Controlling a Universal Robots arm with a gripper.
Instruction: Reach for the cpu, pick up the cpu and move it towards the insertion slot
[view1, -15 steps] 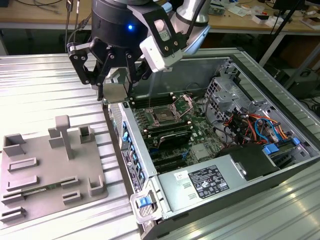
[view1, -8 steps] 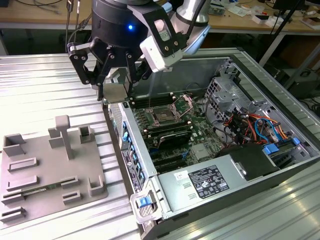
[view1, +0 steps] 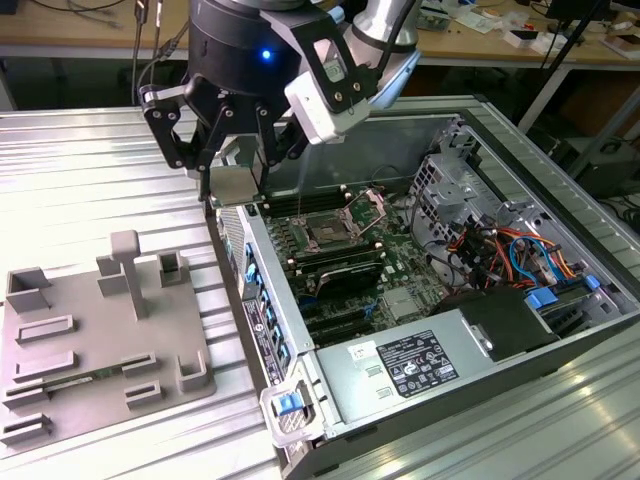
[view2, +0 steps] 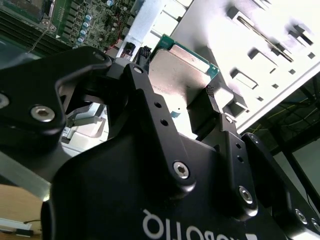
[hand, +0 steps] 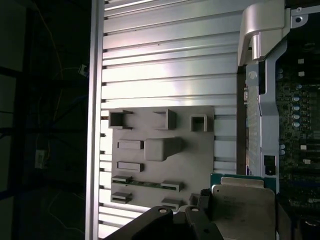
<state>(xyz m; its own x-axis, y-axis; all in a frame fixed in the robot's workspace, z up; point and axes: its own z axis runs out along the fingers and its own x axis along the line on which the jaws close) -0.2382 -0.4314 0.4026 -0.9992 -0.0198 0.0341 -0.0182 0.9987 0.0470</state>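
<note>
So the cpu (view2: 180, 75) is up in the air, pinched between the black fingers (view2: 212, 107) of the gripper (view1: 238, 180), silvery top showing in both wrist views. In the exterior view it hangs right over the edge of the open case (view1: 560, 190), on the exterior view's left of the slot (view1: 330, 232), not there yet. One cpu, one slot, one grey tray (view1: 60, 390) sitting on the ribbed metal table (view1: 90, 170) beside the case. Tray has a bunch of recesses and one upright post. Behind it all there's a wooden workbench (view1: 480, 40) cluttered with cables.
</note>
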